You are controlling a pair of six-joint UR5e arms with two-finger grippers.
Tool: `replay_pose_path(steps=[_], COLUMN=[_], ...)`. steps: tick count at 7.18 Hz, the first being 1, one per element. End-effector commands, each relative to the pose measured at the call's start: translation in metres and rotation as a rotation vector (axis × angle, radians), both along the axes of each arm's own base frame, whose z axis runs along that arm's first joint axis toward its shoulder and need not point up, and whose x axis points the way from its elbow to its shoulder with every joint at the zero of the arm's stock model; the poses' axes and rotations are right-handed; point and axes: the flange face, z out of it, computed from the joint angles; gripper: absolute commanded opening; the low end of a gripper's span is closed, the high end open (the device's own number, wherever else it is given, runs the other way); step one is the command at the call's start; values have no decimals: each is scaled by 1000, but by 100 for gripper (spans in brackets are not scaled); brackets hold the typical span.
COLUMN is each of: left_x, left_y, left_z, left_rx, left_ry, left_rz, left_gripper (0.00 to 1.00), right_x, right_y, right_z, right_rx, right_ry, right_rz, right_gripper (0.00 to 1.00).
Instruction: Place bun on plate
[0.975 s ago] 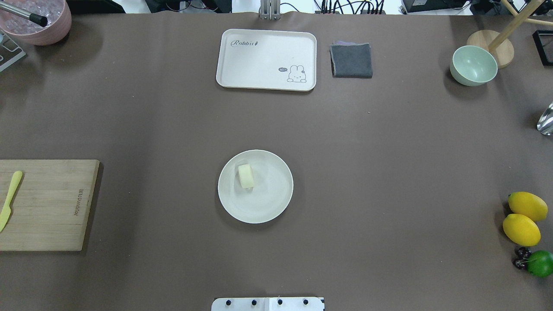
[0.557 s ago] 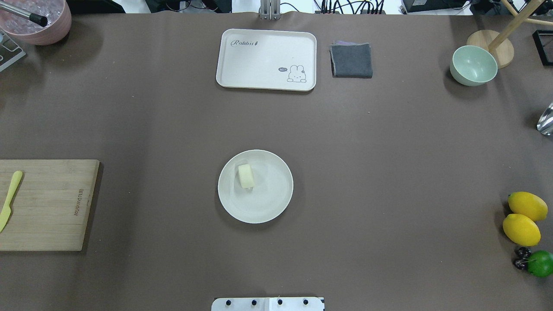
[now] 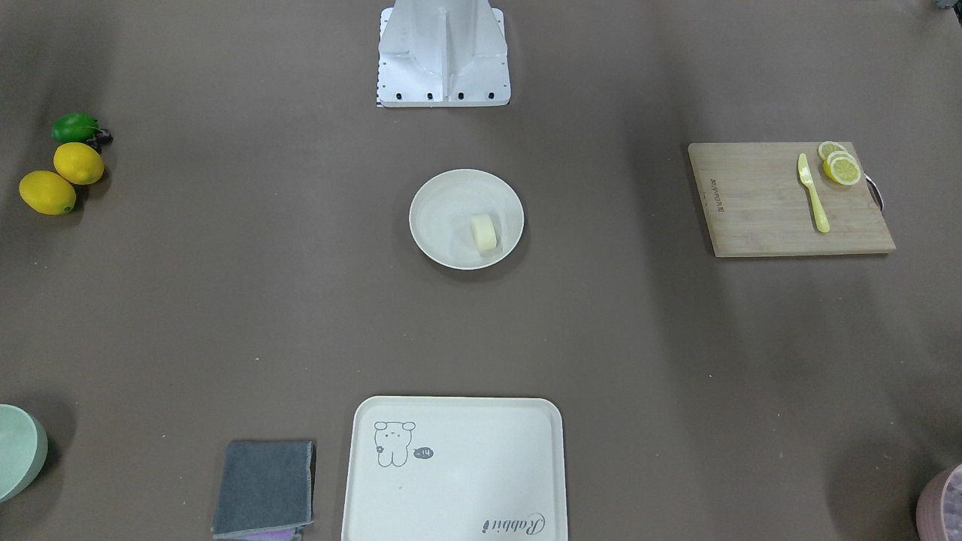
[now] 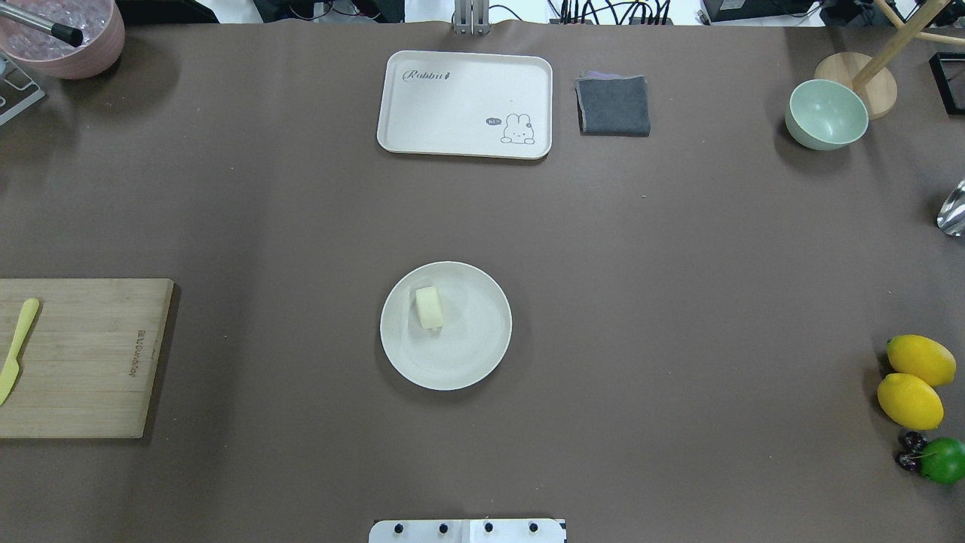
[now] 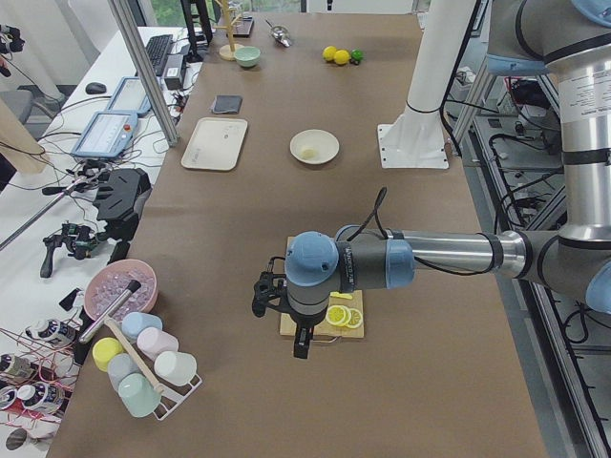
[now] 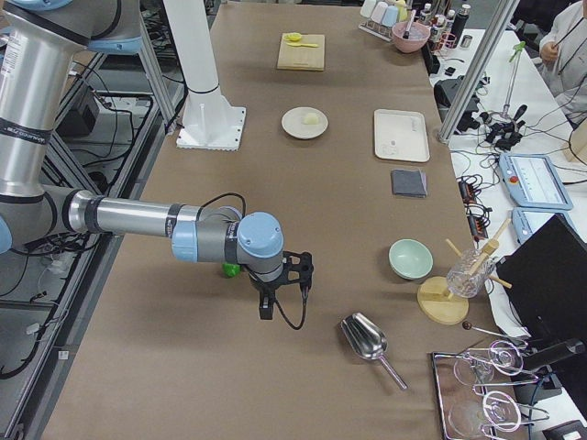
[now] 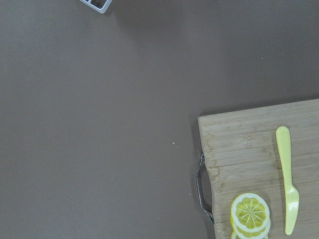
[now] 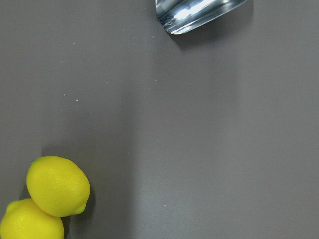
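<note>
The bun [image 4: 429, 307], a small pale cream puck, lies on its side in the left half of the round cream plate [image 4: 471, 358] at mid-table. It shows again in the front-facing view as the bun [image 3: 485, 231] on the plate [image 3: 440, 199]. No gripper touches it. My left gripper [image 5: 300, 342] hangs over the cutting board's end, far from the plate, and shows only in the left side view. My right gripper [image 6: 266, 310] hovers near the lemons, seen only in the right side view. For both I cannot tell open or shut.
A rabbit tray [image 4: 465, 98], grey cloth [image 4: 613, 105] and green bowl [image 4: 827, 113] line the far side. A cutting board [image 4: 83, 377] with a yellow knife [image 4: 16, 347] and lemon slices [image 3: 840, 167] lies left. Lemons [image 4: 910, 400], a lime [image 4: 944, 460] and a metal scoop [image 6: 365, 337] lie right.
</note>
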Motion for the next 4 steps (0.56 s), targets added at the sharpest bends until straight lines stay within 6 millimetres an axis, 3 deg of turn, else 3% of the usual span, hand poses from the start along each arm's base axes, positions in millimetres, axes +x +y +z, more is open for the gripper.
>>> replay_pose_path(steps=[1, 2, 4], left_x=[-3, -4, -4], left_y=[0, 1, 1], left_z=[-5, -10, -11], left_rx=[6, 16, 18], left_ry=[-28, -30, -29], left_rz=[-3, -4, -4], left_gripper=[97, 97, 97], right_x=[-7, 6, 12], right_y=[-5, -7, -5], right_z=[-2, -16, -15], right_rx=[-19, -6, 5], right_ry=[59, 77, 80], right_rz=[-33, -28, -42], right_gripper=[100, 100, 100])
